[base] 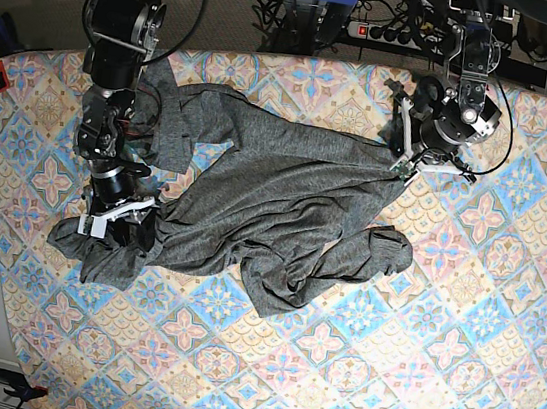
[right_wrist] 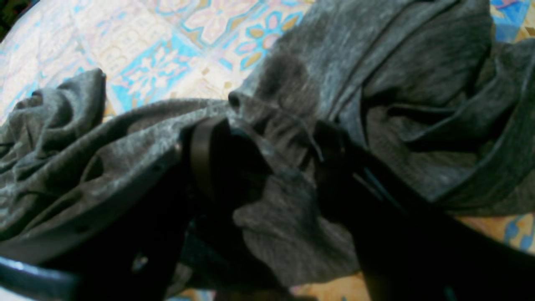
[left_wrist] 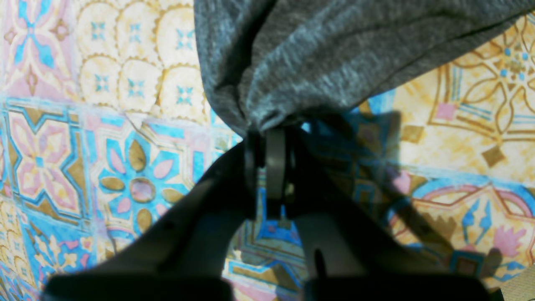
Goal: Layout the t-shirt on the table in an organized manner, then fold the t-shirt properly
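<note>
Pastel tile-patterned cloth in blue, pink and beige covers the bench, which is the largest item noted and fills the base view almost edge to edge. Most of its surface toward the near side and the side of the left arm is bare of clothing.

The t-shirt, a dark heather-grey knit, is recorded next. It lies on the far half of the bench, stretched in a band between the two arms. It is neither flat nor squared: the fabric is creased into long diagonal folds, one bunched lobe hangs toward the near side, and a crumpled mass is gathered at the right arm. The layout stage is judged to be under way and the folding not yet begun.

The left gripper is seen with its fingers pressed together on a gathered corner of the garment, the cloth fanning away from the pinch. The hold is judged to serve as an anchor from which the shirt can be drawn taut.

The right gripper is buried in the crumpled end of the shirt. Its fingers stand partly apart with folds of fabric bunched between and over them; a bulky handful is about to be gripped, presumably for pulling the opposite end outward.
</note>
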Robot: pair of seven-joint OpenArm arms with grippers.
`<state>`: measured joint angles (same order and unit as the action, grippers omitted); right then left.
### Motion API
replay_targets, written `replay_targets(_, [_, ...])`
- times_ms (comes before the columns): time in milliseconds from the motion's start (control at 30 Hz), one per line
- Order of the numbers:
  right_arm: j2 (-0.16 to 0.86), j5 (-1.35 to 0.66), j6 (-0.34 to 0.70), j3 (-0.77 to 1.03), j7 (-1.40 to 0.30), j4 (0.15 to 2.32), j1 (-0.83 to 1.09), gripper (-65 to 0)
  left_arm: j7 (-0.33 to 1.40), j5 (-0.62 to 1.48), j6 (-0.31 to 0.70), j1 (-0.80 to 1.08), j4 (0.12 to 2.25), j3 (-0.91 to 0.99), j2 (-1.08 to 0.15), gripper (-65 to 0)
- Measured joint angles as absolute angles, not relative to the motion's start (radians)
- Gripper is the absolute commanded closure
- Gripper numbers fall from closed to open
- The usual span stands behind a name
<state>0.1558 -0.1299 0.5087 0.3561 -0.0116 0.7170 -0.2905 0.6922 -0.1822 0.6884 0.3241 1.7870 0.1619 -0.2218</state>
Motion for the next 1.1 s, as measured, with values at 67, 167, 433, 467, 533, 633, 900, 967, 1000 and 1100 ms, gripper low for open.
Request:
replay_targets(67, [0.155,-0.130,0.508,0.356,-0.009,0.712,-0.291,-25.0,0.692,-0.182,0.688,0.324,1.787,0.162,-0.222,0.0])
replay_targets(167, [0.158,-0.130,0.501,0.358,-0.015,0.711,-0.291,-7.6,0.693,-0.182,0.688,0.324,1.787,0.162,-0.222,0.0])
replay_targets(433, [0.180,-0.122,0.508,0.358,-0.051,0.715,-0.303,0.0,0.693,-0.181,0.688,0.324,1.787,0.162,-0.222,0.0])
replay_targets(467, [0.180,-0.120,0.507,0.358,-0.061,0.732,-0.300,0.0,0.693,-0.181,0.688,0.324,1.787,0.162,-0.222,0.0])
replay_targets(533, [0.179,-0.100,0.500,0.356,-0.086,0.788,-0.290,0.0,0.692,-0.180,0.688,0.324,1.787,0.162,-0.222,0.0])
replay_targets(633, [0.180,-0.099,0.498,0.356,-0.101,0.915,-0.284,0.0,0.693,-0.180,0.688,0.324,1.787,0.162,-0.221,0.0])
replay_targets(900, [0.178,-0.099,0.504,0.429,-0.247,1.109,-0.263,0.0,0.693,-0.180,0.689,0.324,1.787,0.162,-0.221,0.0])
replay_targets(967, [0.180,-0.095,0.498,0.449,-0.251,1.138,-0.255,0.0,0.693,-0.183,0.688,0.324,1.787,0.162,-0.221,0.0])
replay_targets(1000, [0.180,-0.096,0.501,0.461,-0.250,1.159,-0.257,0.0,0.693,-0.183,0.688,0.324,1.787,0.162,-0.221,0.0])
replay_targets(1100, [0.172,-0.108,0.513,0.516,-0.222,1.222,-0.246,0.0,0.692,-0.179,0.690,0.324,1.787,0.165,-0.222,0.0])
